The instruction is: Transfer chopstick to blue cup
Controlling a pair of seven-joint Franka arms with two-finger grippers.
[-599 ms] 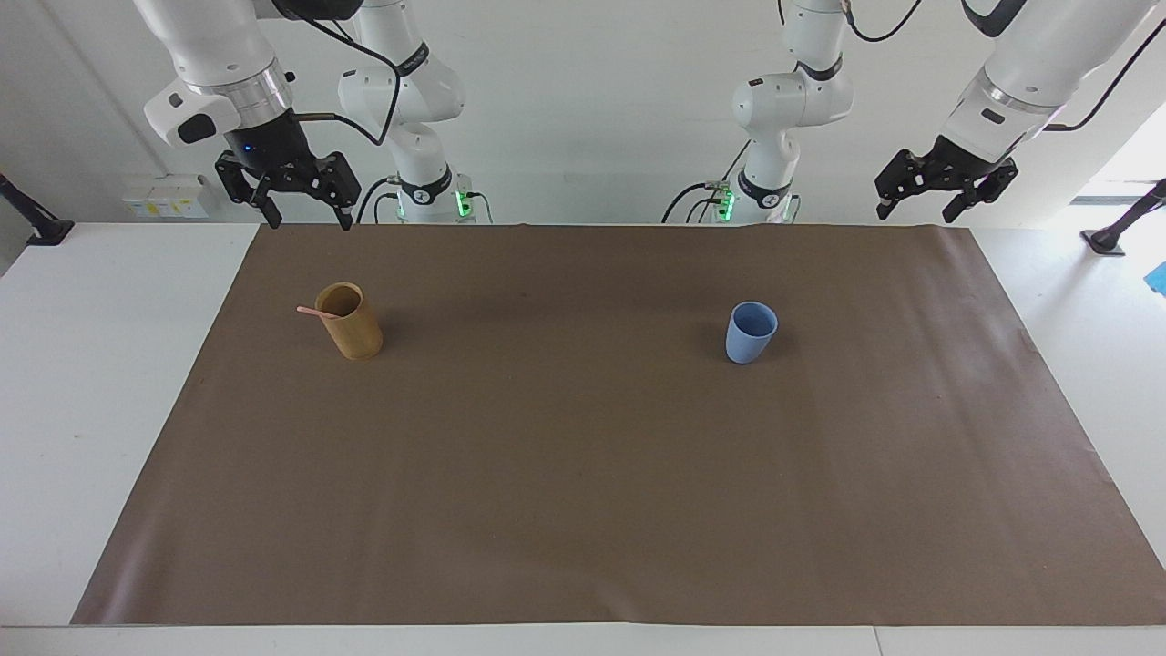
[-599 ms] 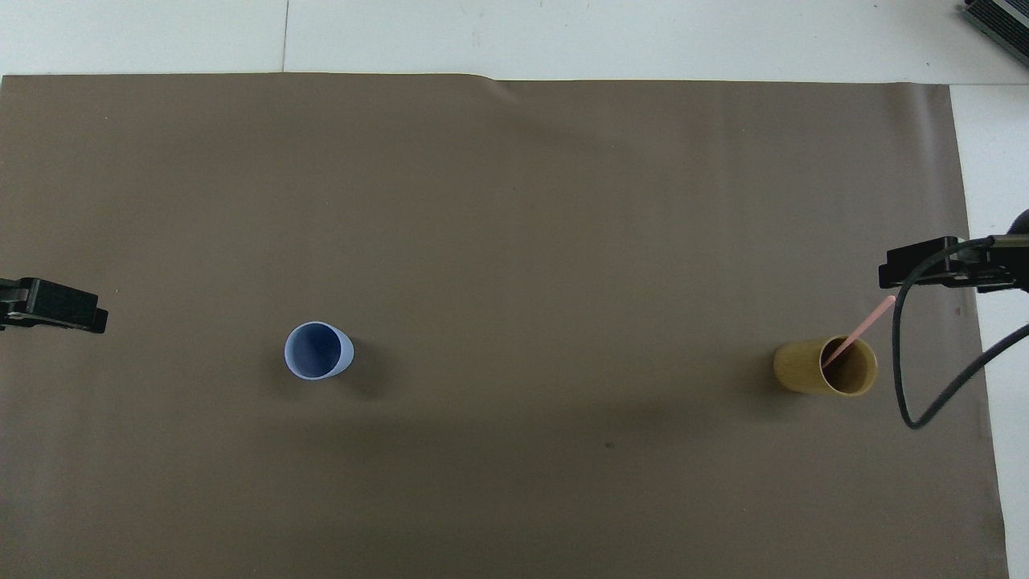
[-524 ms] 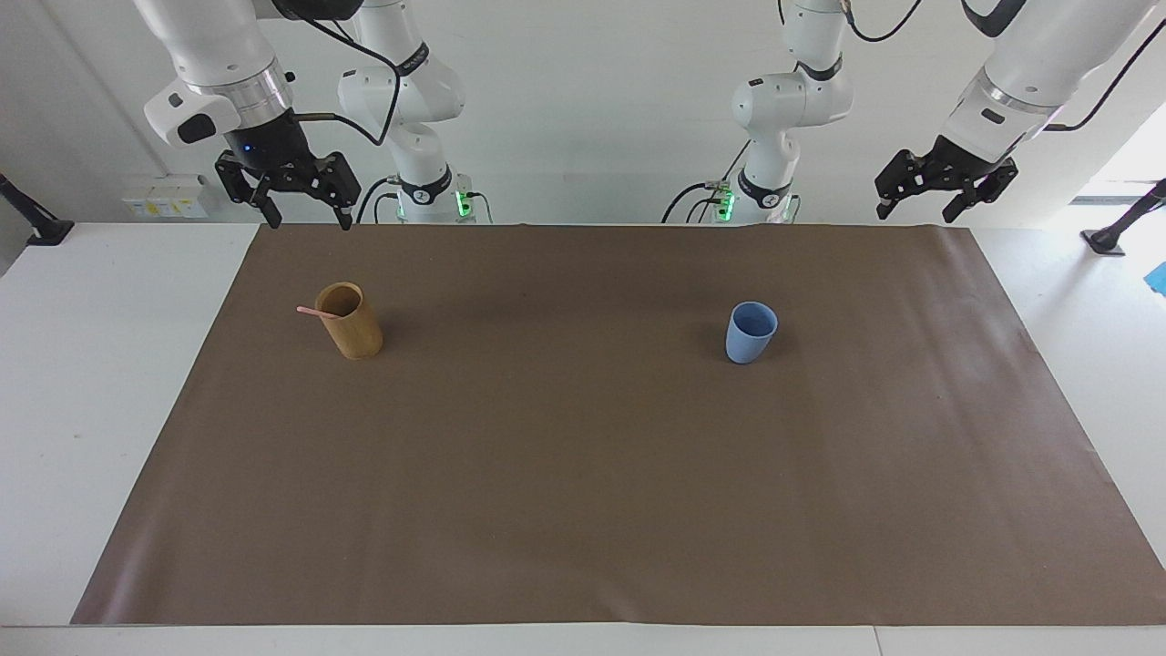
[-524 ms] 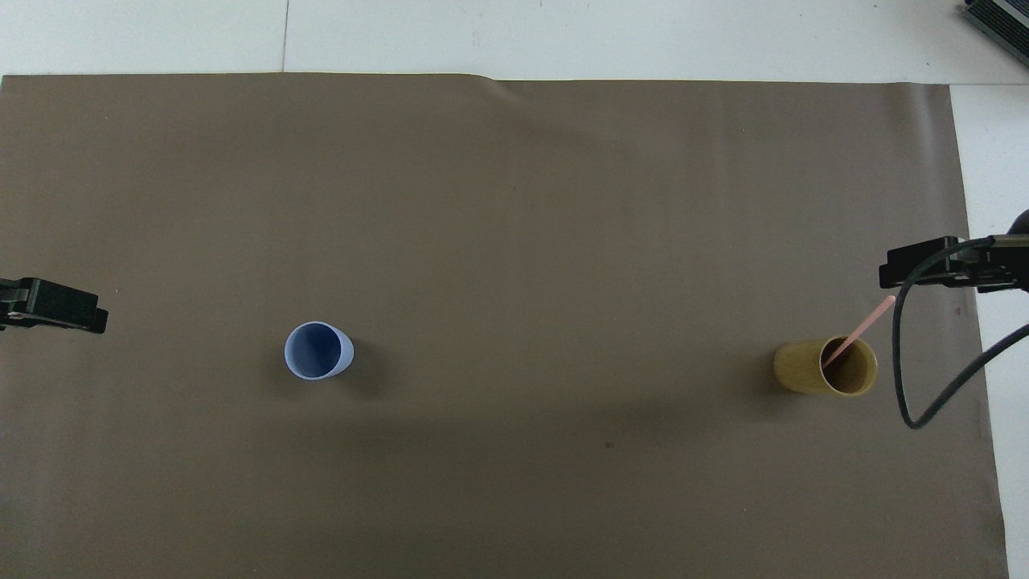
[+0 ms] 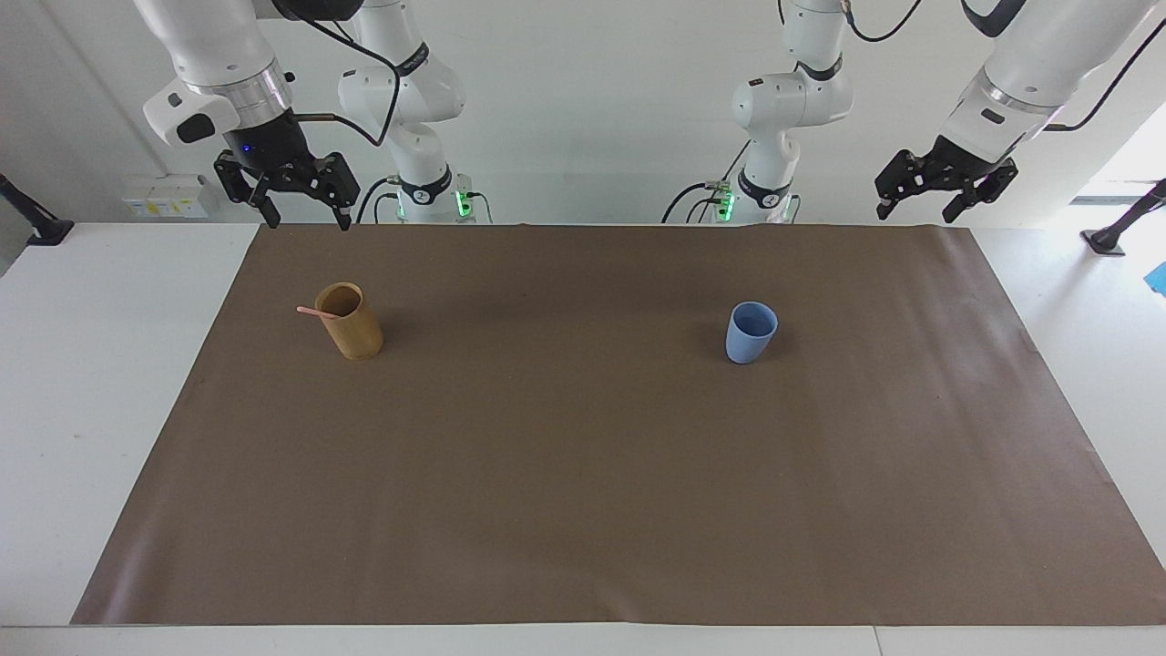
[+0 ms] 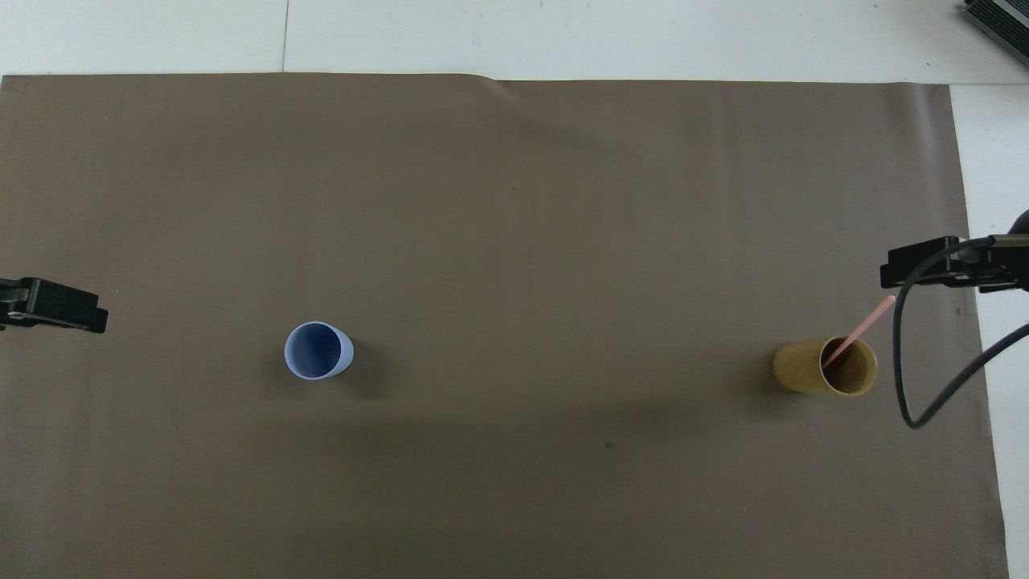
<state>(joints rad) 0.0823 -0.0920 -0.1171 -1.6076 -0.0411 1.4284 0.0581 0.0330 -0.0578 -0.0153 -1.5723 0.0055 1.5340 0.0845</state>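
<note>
A matt brown paper sheet (image 5: 583, 456) covers the smooth white desk (image 5: 91, 383). The blue cup (image 5: 751, 333) looks like matt plastic, the tan cup (image 5: 350, 322) like bamboo, and the arms' shells (image 5: 205, 36) are glossy white plastic.

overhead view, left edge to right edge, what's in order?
left gripper → blue cup → tan cup holding the chopstick → right gripper
</note>
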